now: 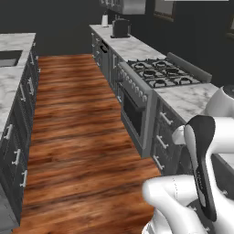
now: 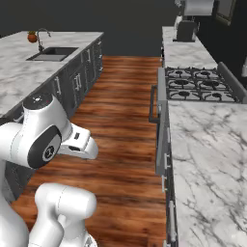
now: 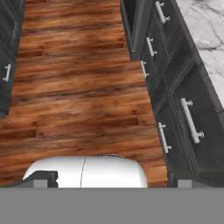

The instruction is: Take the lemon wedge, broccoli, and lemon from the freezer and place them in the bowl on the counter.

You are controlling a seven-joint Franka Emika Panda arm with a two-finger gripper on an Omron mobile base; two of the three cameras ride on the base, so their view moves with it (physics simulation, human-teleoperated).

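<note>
My gripper (image 3: 113, 180) points down at the wood floor (image 3: 78, 96) in the aisle. Its two dark fingertips (image 3: 43, 178) stand far apart at the bottom of the hand view, open, with nothing between them. The white marble counter (image 2: 202, 144) over dark grey drawers (image 3: 188, 118) runs along my right side. The freezer, lemon wedge, broccoli, lemon and bowl are out of view.
A gas stove (image 1: 160, 75) with an oven door (image 1: 135, 116) sits in the right counter, and a toaster (image 1: 120, 28) stands at its far end. Across the aisle an island (image 2: 29, 72) holds a sink (image 2: 53, 53), with a small reddish round thing (image 2: 32, 36) by the faucet.
</note>
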